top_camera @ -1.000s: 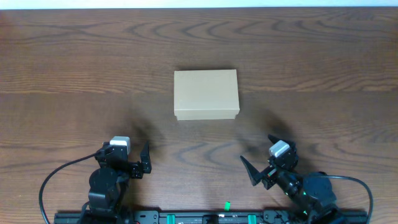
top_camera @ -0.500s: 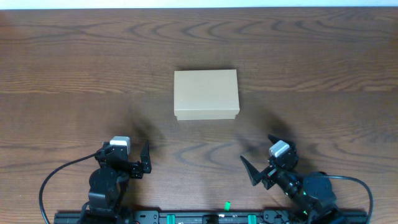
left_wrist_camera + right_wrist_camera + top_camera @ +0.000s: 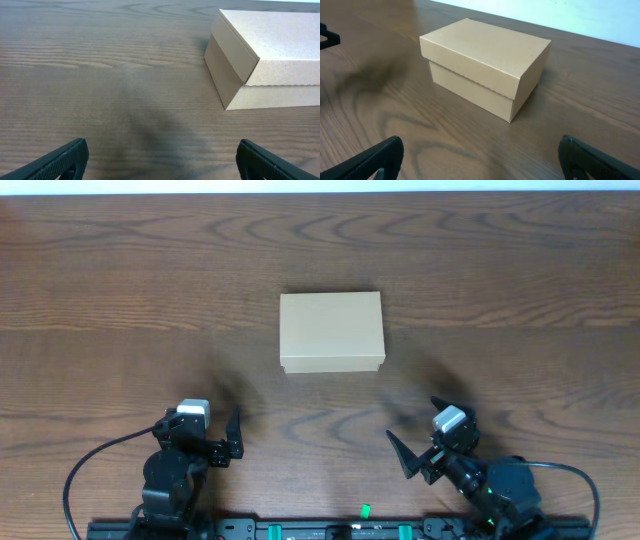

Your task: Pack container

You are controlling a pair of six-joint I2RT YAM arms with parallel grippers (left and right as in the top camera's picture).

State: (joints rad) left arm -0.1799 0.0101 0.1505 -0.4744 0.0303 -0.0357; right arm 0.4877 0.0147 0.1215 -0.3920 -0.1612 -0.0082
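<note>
The container (image 3: 331, 332) is a plain tan cardboard box with its lid down, sitting at the middle of the brown wooden table (image 3: 120, 280). My left gripper (image 3: 203, 428) rests near the front edge, to the box's lower left, open and empty. My right gripper (image 3: 425, 430) rests to the box's lower right, also open and empty. In the left wrist view the container (image 3: 270, 45) lies ahead to the right of the left gripper (image 3: 161, 152). The right wrist view has the container (image 3: 485, 55) straight ahead of the right gripper (image 3: 481, 150), well apart from it.
A black rail with small green parts (image 3: 365, 509) runs along the table's near edge behind both arms. A cable (image 3: 85, 470) loops out from the left arm. The far table edge meets a pale surface (image 3: 320, 185).
</note>
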